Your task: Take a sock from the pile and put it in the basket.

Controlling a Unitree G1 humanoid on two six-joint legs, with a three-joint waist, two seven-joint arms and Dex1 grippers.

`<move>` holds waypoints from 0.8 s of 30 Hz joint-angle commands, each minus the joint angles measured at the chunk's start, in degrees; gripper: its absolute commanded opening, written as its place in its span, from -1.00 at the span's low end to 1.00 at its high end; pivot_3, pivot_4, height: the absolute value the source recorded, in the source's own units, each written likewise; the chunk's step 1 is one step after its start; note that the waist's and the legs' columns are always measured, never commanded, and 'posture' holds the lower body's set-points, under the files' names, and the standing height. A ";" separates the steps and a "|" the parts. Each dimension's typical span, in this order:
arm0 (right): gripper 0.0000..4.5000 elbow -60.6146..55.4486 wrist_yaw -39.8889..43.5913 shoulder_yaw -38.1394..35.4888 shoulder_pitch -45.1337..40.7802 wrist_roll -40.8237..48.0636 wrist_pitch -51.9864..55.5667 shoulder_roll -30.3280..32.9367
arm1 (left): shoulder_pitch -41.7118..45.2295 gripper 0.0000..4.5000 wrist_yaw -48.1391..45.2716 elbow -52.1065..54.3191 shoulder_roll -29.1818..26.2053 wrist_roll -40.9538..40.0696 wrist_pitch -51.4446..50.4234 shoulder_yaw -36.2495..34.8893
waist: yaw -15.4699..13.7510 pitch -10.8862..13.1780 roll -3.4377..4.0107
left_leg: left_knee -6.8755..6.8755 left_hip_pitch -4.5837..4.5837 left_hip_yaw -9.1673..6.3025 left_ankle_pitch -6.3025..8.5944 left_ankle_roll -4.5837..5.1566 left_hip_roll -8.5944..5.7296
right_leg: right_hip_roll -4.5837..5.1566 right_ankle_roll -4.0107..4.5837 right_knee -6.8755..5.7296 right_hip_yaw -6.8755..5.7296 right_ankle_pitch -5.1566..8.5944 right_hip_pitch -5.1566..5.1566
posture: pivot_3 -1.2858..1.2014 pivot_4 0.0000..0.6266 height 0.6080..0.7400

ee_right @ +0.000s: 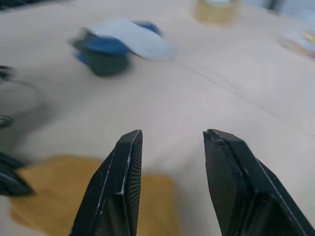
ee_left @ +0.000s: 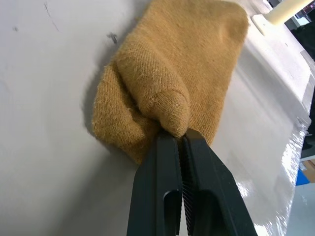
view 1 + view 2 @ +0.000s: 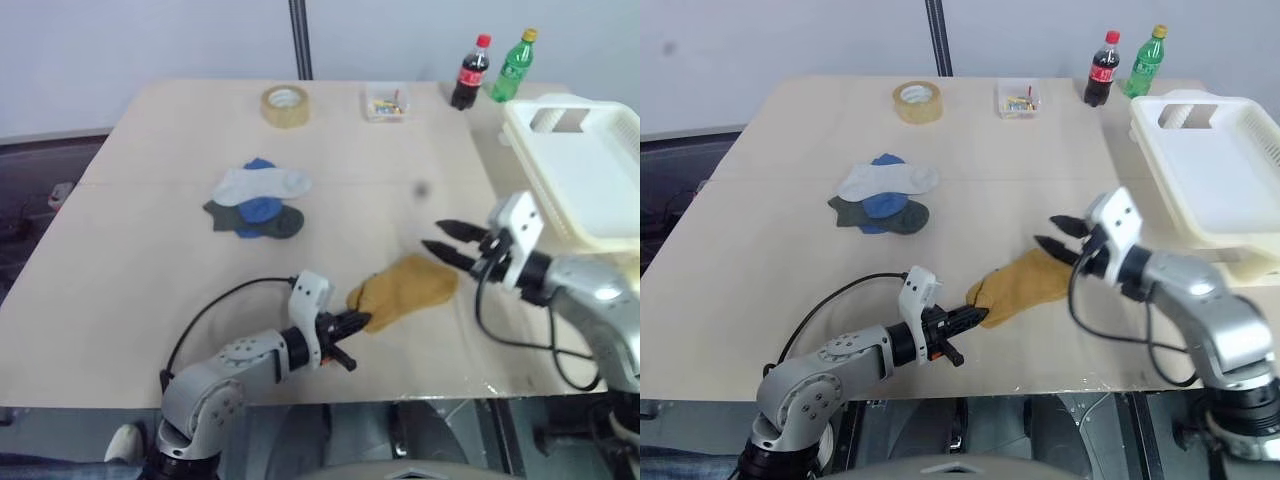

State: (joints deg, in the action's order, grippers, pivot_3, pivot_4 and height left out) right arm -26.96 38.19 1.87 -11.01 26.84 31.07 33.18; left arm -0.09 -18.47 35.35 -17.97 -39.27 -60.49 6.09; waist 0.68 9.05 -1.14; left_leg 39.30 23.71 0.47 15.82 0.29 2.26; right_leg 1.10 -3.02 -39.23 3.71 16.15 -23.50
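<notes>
From overhead, the left gripper [image 3: 352, 322] meets the near end of a mustard sock [image 3: 408, 288] flat on the worktop [image 3: 150, 250]. The left wrist view settles it: fingers [image 2: 165, 172] together, pinching a fold. The right gripper [image 3: 447, 243] hovers at the sock's far end, fingers apart and empty. The pile [image 3: 258, 200] lies well apart; the basket [image 3: 590, 170] is cut off at the right edge.

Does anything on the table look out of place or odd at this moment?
Yes. One mustard-yellow sock lies apart from the pile, rumpled, its near end pinched up by the shut left pincer. The right pincer hovers open above its far end. The basket overhangs the table's right edge.
</notes>
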 commanded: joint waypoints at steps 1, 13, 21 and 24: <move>-0.09 5.15 2.97 4.96 3.56 -6.57 -10.65 -1.07 | 0.87 -1.00 0.78 -1.16 -0.74 2.62 1.53 1.44 | -0.09 0.00 0.00 | 0.00 0.01 0.01 0.00 0.00 -0.03 | 0.05 0.00 0.03 0.01 0.00 0.00 | 0.03 -0.52 1.00; -0.05 14.15 0.56 9.51 4.02 -15.10 -8.31 -2.28 | 1.57 -0.51 1.21 -3.26 0.22 5.94 4.47 2.49 | 0.16 -0.09 -0.06 | -0.18 -1.04 0.06 0.01 0.01 0.02 | 0.00 -0.01 0.33 0.05 -0.01 1.05 | 0.03 -0.52 1.00; -0.05 14.79 0.61 10.69 4.73 -17.55 -8.67 -3.10 | 1.39 0.95 5.62 -4.64 6.58 -3.82 -6.16 -6.98 | 0.27 -0.25 -0.11 | -0.22 -1.84 0.06 0.03 0.02 0.06 | 0.00 0.00 0.41 0.05 0.02 1.85 | 0.03 -0.52 1.00; -0.05 14.72 0.50 10.81 5.10 -17.86 -8.63 -3.29 | 2.01 0.95 7.32 -3.90 8.47 -8.71 -9.31 -10.94 | 0.37 -0.28 -0.09 | -0.23 -1.94 0.08 0.03 0.02 0.06 | -0.04 0.02 0.39 0.08 0.04 1.89 | 0.03 -0.52 1.00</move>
State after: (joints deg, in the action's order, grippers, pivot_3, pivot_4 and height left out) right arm -13.48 38.75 11.81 -7.12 10.21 21.62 29.67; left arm 2.30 -13.32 32.13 -9.48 -46.81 -67.72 -2.51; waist 1.05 8.77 -1.23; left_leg 39.07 21.77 0.55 15.84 0.31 2.34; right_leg 1.05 -3.01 -38.85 3.81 16.18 -21.61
